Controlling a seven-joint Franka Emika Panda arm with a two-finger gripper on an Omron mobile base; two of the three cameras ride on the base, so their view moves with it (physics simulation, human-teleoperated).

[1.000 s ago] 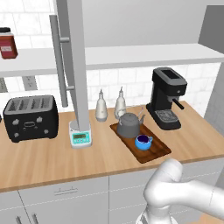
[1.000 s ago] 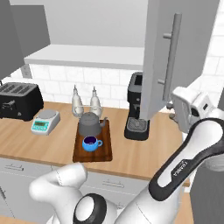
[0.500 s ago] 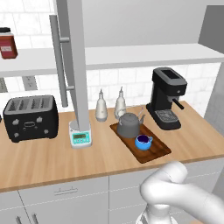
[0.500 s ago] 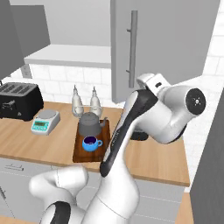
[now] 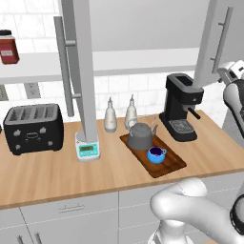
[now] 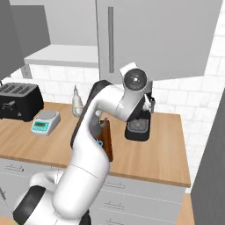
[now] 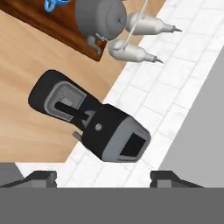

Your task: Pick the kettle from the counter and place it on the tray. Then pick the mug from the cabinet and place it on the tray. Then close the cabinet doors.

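The dark grey kettle (image 5: 140,136) and the blue mug (image 5: 156,154) both stand on the brown tray (image 5: 174,163) on the counter (image 5: 52,177). From the hand view, looking down, the kettle (image 7: 100,16) and tray (image 7: 48,29) lie at the top. My gripper (image 7: 104,178) is open, its fingertips (image 7: 41,177) wide apart with nothing between them, in front of and higher than the coffee machine. The cabinet's white shelf (image 5: 143,62) shows between the doors. The left cabinet door (image 5: 81,71) stands open. The right door (image 6: 154,35) is swung nearly flat, with my arm (image 6: 132,83) just in front of it.
A black coffee machine (image 5: 181,107) stands right of the tray, below and beyond the hand (image 7: 92,127). Two pale bottles (image 5: 110,116) stand behind the kettle. A scale (image 5: 88,150) and black toaster (image 5: 33,127) sit to the left. A red jar (image 5: 8,47) is on the shelf.
The right cabinet door has swung from edge-on toward shut, and the arm swept left with it. The hand now is at the right door, in front of and higher than the coffee machine.
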